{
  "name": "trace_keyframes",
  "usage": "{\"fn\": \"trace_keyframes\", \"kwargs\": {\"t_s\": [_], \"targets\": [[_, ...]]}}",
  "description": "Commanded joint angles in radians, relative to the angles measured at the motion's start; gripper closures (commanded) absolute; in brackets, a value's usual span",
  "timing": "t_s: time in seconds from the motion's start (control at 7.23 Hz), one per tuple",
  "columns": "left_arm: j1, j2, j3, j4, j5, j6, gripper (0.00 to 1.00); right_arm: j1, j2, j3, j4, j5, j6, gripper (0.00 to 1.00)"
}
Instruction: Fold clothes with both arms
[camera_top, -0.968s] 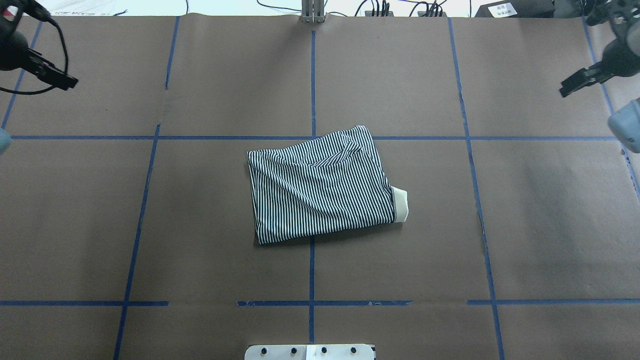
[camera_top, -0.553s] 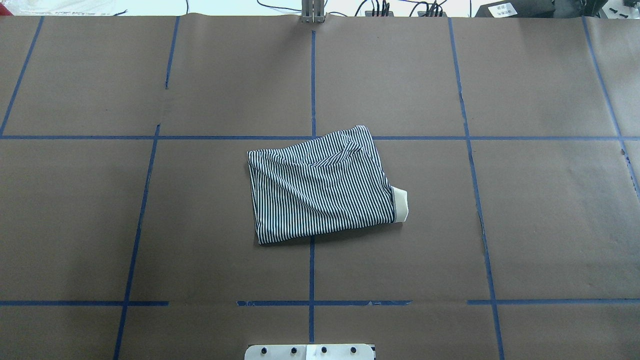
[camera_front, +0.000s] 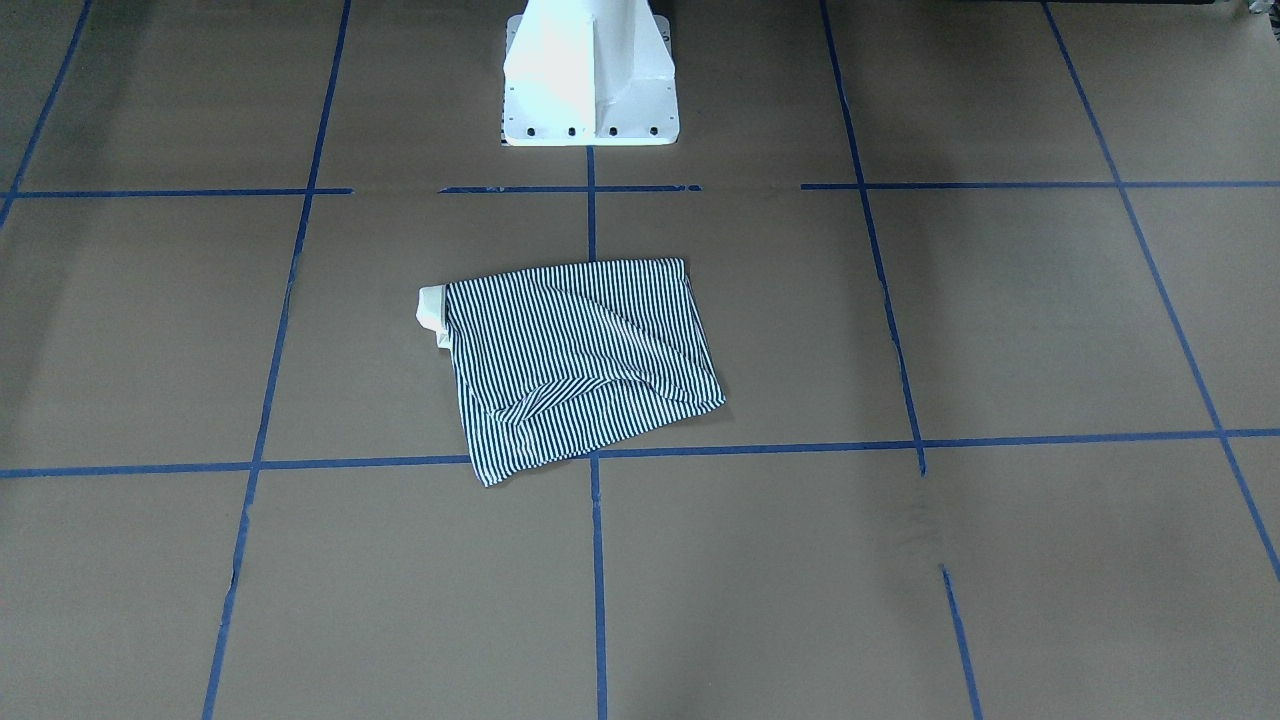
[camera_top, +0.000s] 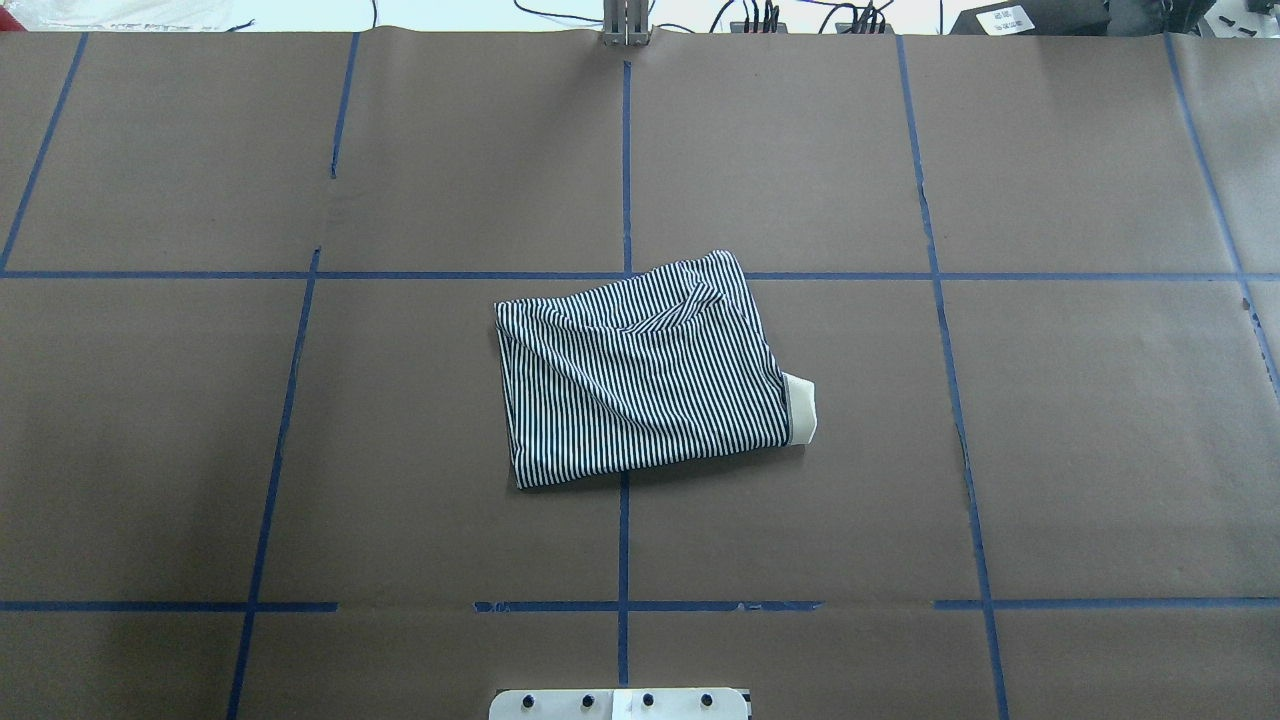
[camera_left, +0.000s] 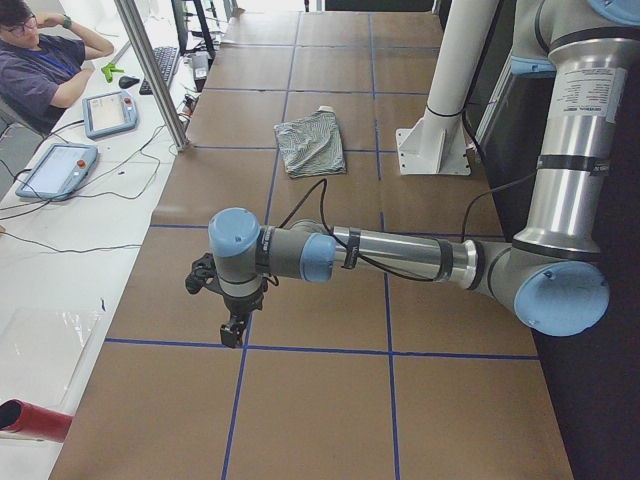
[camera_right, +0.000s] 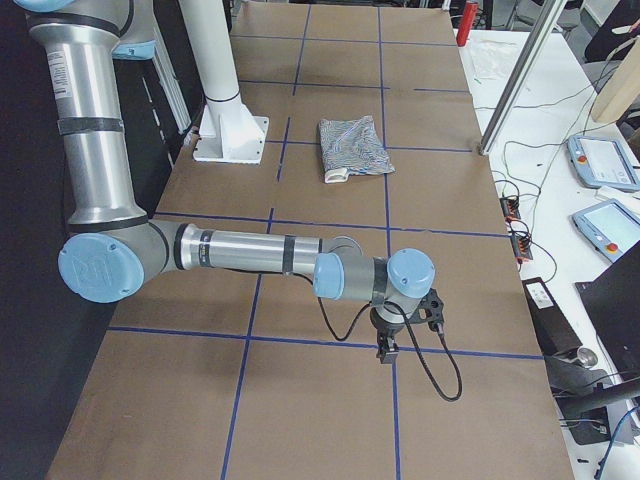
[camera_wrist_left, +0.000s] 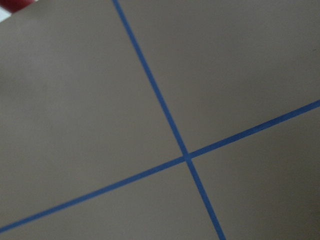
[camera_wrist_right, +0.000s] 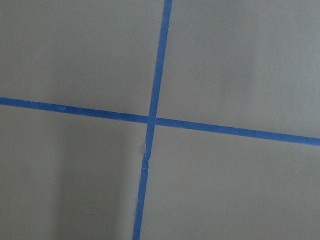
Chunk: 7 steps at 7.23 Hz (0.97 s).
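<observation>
The striped polo shirt (camera_top: 640, 380) lies folded into a rough rectangle at the middle of the table, its cream collar (camera_top: 802, 410) sticking out on the right. It also shows in the front view (camera_front: 580, 360) and both side views (camera_left: 312, 145) (camera_right: 352, 147). Neither arm touches it. My left gripper (camera_left: 232, 335) hangs over a tape crossing far off at the table's left end. My right gripper (camera_right: 386, 352) hangs likewise at the right end. I cannot tell whether either is open or shut. Both wrist views show mostly brown paper and blue tape.
The white pedestal base (camera_front: 590, 80) stands at the table's near edge in front of the shirt. Blue tape lines (camera_top: 624, 170) grid the brown paper. A metal post (camera_left: 150, 70), tablets (camera_left: 110, 112) and a seated operator (camera_left: 40, 70) are beyond the far edge.
A second ago both arms showed at the upper corners of the overhead view; they have since swung outward and left that view. The shirt has not moved.
</observation>
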Motion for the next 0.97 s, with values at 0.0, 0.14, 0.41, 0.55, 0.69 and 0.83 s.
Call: {"fn": "trace_keyframes", "kwargs": {"t_s": [0.0, 0.14, 0.41, 0.55, 0.69, 0.83], "targets": [[-0.014, 0.044, -0.003, 0.028, -0.018, 0.033, 0.00, -0.030, -0.028, 0.078, -0.003, -0.077, 0.038, 0.00], [-0.010, 0.037, -0.006, 0.019, -0.020, 0.027, 0.00, -0.050, -0.025, 0.104, -0.013, -0.088, 0.042, 0.00], [-0.010, 0.043, -0.011, -0.050, -0.017, 0.033, 0.00, -0.055, -0.021, 0.117, -0.007, -0.085, 0.042, 0.00], [-0.010, 0.037, -0.017, -0.053, -0.018, 0.038, 0.00, -0.055, -0.028, 0.115, -0.005, -0.088, 0.042, 0.00], [-0.004, 0.038, -0.009, -0.102, -0.015, 0.030, 0.00, -0.055, -0.032, 0.112, -0.002, -0.087, 0.042, 0.00], [-0.004, 0.047, -0.009, -0.134, -0.014, 0.035, 0.00, -0.055, -0.034, 0.112, 0.001, -0.088, 0.041, 0.00]]}}
